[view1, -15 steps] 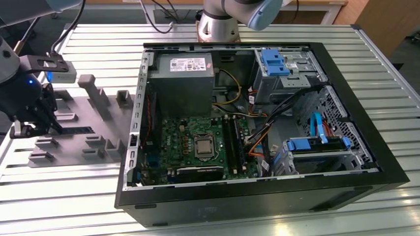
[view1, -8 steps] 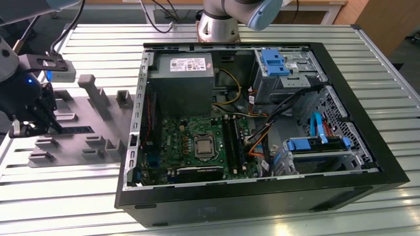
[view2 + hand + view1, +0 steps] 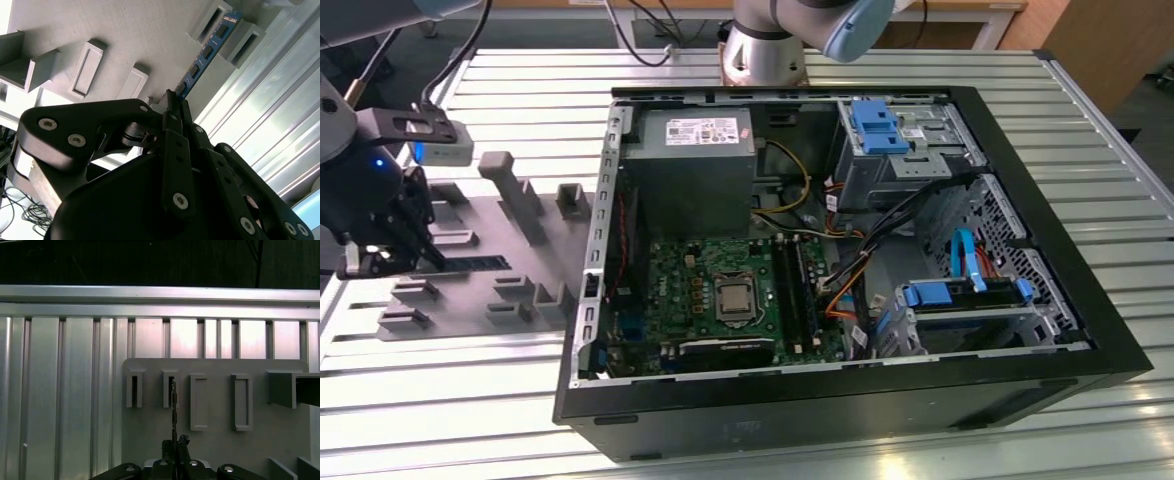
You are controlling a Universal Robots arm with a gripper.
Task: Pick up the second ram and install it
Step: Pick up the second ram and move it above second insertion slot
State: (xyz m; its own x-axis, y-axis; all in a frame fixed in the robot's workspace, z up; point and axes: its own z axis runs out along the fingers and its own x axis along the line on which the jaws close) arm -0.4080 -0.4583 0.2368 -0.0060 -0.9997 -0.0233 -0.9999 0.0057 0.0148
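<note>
The second ram [image 3: 204, 54] is a slim blue stick with black chips. In the second wrist view its far end sits between two upright posts of the grey holder tray [image 3: 125, 35]. My gripper [image 3: 171, 100] is shut on the near end of the stick. In the first wrist view the ram [image 3: 173, 407] appears edge-on, running from my gripper [image 3: 175, 444] to a slotted post. In the exterior view my gripper [image 3: 374, 260] hangs over the tray [image 3: 494, 225] at the exterior view's left, with the ram [image 3: 470, 263] lying low along the tray.
An open black computer case [image 3: 854, 400] lies to the right of the tray in the exterior view. Inside it are a green motherboard [image 3: 680, 290] with long black slots [image 3: 790, 290], a grey power-supply box [image 3: 691, 170] and blue drive brackets [image 3: 961, 295]. Everything rests on a ribbed metal table [image 3: 454, 400].
</note>
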